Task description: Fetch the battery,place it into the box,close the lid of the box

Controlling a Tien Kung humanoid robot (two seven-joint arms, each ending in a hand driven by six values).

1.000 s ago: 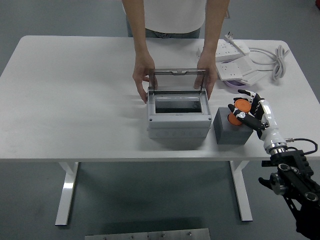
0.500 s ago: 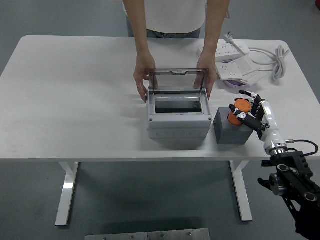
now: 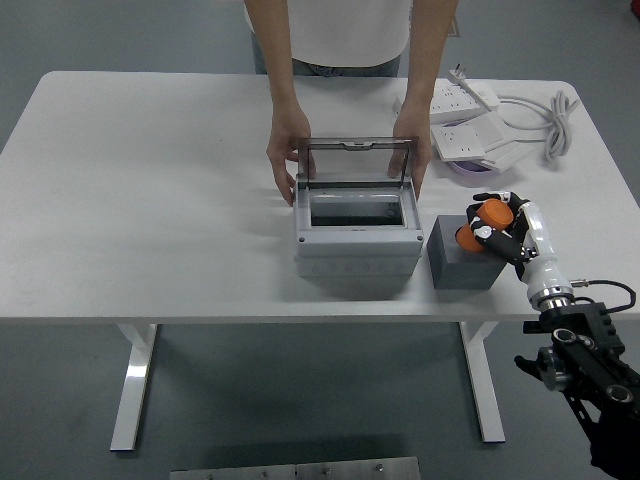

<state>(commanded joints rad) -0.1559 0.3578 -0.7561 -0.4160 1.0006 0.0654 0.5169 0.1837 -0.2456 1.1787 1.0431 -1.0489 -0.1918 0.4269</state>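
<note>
The task looks barely begun: the battery (image 3: 464, 262), an orange cylinder, sits in a matte dark grey block on the white table (image 3: 150, 200) outside the box, with nothing lifted yet. The robot's right hand (image 3: 502, 230) rests at the battery's right upper edge, black fingers (image 3: 489, 214) curled against it, seemingly taking hold. Left of the hand stands the grey plastic box (image 3: 358, 235), its clear hinged lid (image 3: 353, 160) held upright by a person's hands (image 3: 285, 150). Placing and closing remain.
</note>
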